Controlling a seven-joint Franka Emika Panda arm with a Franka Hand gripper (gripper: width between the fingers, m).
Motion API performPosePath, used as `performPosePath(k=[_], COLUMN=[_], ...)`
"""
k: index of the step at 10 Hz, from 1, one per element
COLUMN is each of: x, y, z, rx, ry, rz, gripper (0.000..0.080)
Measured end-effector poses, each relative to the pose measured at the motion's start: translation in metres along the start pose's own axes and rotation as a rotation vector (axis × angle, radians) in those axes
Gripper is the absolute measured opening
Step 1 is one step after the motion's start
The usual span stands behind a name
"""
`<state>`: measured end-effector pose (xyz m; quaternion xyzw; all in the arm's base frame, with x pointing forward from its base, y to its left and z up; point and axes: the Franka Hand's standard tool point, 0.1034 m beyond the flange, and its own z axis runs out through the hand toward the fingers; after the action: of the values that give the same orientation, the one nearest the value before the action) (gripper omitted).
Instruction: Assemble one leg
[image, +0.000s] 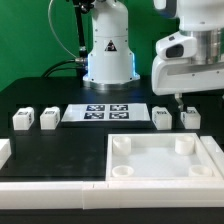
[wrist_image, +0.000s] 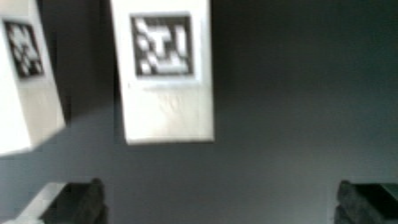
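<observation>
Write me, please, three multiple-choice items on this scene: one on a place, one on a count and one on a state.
1. In the exterior view, the thin flat white marker board lies
A. between two pairs of small white plastic leg blocks
B. under the pincer
C. against the robot's base

2. How many leg blocks stand on the black table?
A. two
B. four
C. six

3. The robot's two-finger pincer is
A. shut on a leg block
B. open and empty
C. shut on the marker board

Answers:
1 A: two blocks flank the board on each side.
2 B: two stand at the exterior view's left and two at its right.
3 B: the wrist view shows its fingers wide apart with nothing between them.
</observation>
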<state>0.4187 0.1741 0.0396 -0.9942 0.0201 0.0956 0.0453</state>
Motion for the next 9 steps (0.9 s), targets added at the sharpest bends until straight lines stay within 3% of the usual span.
performPosePath(k=[3,5,7,8,9], x=[0.005,0.001,-0.007,-0.002,-0.008], y=[0.006,0.008,0.006,0.003,0.004], z=[-0.004,-0.003,0.007,0.019,0.023], rx=[-0.022,-0.038,-0.065,-0.056,-0.059], ry=[-0.210,-0.436,-0.628,-0.585,-0.582], rz=[-0.026,-0.031,0.007,0.006,0.006], gripper=[0.0649,0.0649,0.0649,0.0649,0.0649])
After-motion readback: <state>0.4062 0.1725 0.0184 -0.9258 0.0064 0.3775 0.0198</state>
